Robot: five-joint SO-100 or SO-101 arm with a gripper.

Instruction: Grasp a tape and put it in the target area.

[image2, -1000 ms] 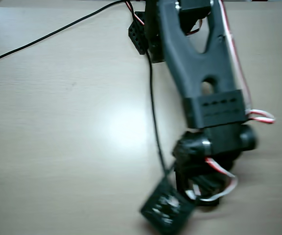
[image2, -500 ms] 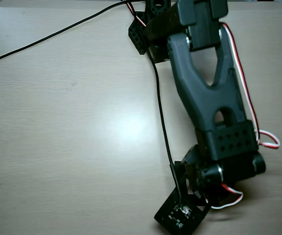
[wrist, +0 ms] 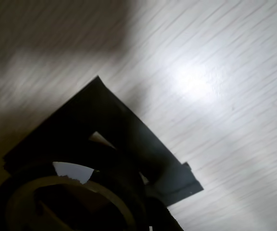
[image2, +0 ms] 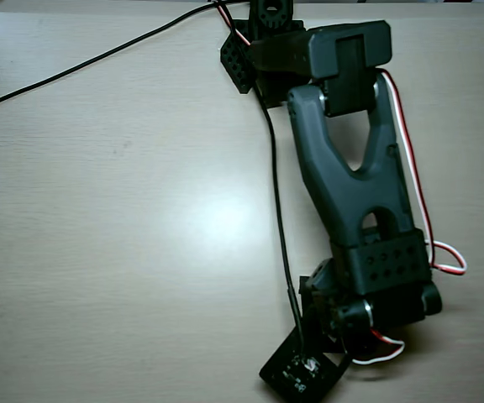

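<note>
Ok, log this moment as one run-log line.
arm: reached to near table edge | tape: at wrist view's bottom, overlapping target square | gripper: grip unclear | overhead: tape and square hidden under arm

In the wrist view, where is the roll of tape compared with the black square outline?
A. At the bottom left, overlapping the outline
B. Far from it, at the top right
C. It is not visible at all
A: the tape lies at bottom left, overlapping the target area.

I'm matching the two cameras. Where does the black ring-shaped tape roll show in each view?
Wrist view: the black ring-shaped tape roll sits at bottom left, overlapping the black square tape outline.
Overhead view: not visible; the dark arm covers that area.
Shared landmark: the pale wood-grain table.
</note>
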